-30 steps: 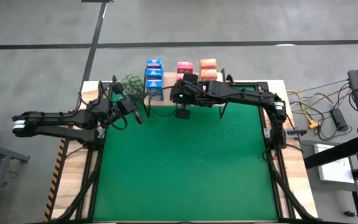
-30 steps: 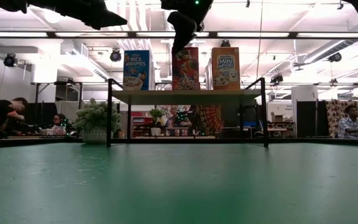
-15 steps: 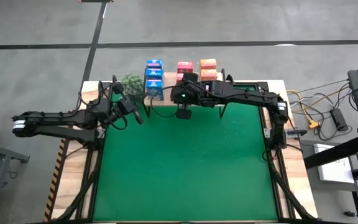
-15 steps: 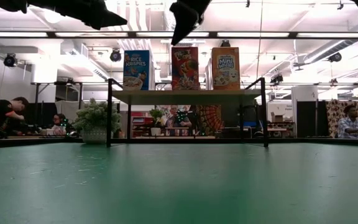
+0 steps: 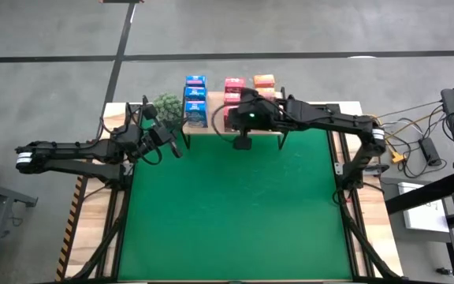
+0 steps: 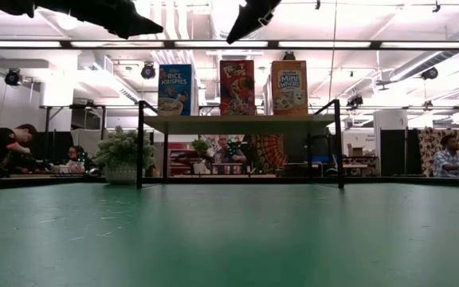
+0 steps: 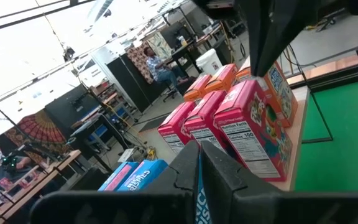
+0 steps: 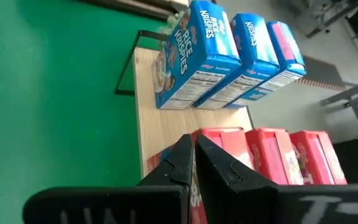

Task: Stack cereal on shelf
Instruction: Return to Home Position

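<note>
The cereal boxes stand on their bottoms on the shelf [image 6: 237, 123] at the table's far edge. They form three rows: blue [image 5: 195, 99], pink-red [image 5: 232, 87] and orange [image 5: 264, 81]. My right gripper [image 6: 233, 36] hangs shut above the pink-red row [image 8: 266, 152], slanting down toward the blue boxes [image 8: 197, 56], and holds nothing. My left gripper [image 7: 199, 165] waits shut and level off the shelf's left end [image 5: 173, 144], pointing at the pink-red boxes [image 7: 247, 124].
A green leafy plant [image 5: 164, 104] stands by the shelf's left end. The green mat [image 5: 235, 213] lies open in front of the shelf. Cables [image 5: 400, 150] lie off the table's right side. People [image 6: 2, 147] sit in the room behind.
My right gripper has risen from in front of the pink-red front box to above the boxes' tops. It has also shifted toward the table's right edge and tipped less steeply down. It stays shut. The boxes have not moved.
</note>
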You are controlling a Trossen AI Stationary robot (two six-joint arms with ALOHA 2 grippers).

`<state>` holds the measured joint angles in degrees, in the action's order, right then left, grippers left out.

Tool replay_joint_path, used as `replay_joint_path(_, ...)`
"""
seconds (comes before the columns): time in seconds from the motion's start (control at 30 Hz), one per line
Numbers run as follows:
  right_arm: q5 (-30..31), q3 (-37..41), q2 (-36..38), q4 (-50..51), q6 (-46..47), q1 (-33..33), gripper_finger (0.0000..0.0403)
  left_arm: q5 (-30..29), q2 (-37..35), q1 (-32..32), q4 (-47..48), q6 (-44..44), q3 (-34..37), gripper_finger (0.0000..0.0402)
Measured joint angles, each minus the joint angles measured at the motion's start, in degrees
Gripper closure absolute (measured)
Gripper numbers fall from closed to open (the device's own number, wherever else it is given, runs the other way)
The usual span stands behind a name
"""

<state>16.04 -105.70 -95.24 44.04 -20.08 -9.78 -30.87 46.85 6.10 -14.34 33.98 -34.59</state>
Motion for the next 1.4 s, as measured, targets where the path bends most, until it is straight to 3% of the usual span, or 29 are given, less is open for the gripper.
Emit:
replay_joint_path(0.27, -5.3, 22.7, 14.7, -16.8, -0.1, 0.0, 0.0394, 0.0, 0.0, 0.0, 1.3, -0.4, 0.0, 0.0402)
replay_joint_path(0.47, -5.6, 40.3, 26.4, -28.0, -0.5, 0.0, 0.0394, 1.0, -0.1, 0.0, 4.8, -1.1, 0.0, 0.0402)
replay_joint_path(0.57, -5.6, 48.2, 31.9, -33.4, -1.0, 0.0, 0.0394, 5.9, -0.2, 0.0, 8.0, -3.2, 0.0, 0.0402)
replay_joint_path(0.7, -5.8, 56.8, 39.4, -39.3, -1.6, 0.0, 0.0394, 19.0, -0.2, 0.0, 14.2, -7.3, 0.0, 0.0402)
replay_joint_path(0.8, -6.1, 62.0, 44.7, -41.9, -1.6, 0.0, 0.0394, 25.2, -0.2, -0.1, 16.4, -7.7, 0.0, 0.0402)
replay_joint_path(1.07, -9.3, 72.1, 58.2, -43.6, -1.6, 0.0, 0.0394, 25.8, -3.6, 1.3, 18.1, -6.5, 0.0, 0.0402)
replay_joint_path(1.27, -10.5, 78.3, 67.4, -44.4, -1.6, 0.0, 0.0394, 32.8, -7.8, 3.7, 17.8, -8.2, 2.3, 0.0402)
replay_joint_path(1.4, -10.5, 81.2, 73.3, -44.3, -2.1, 0.0, 0.0394, 33.5, -11.1, 4.8, 17.1, -10.3, 4.8, 0.0402)
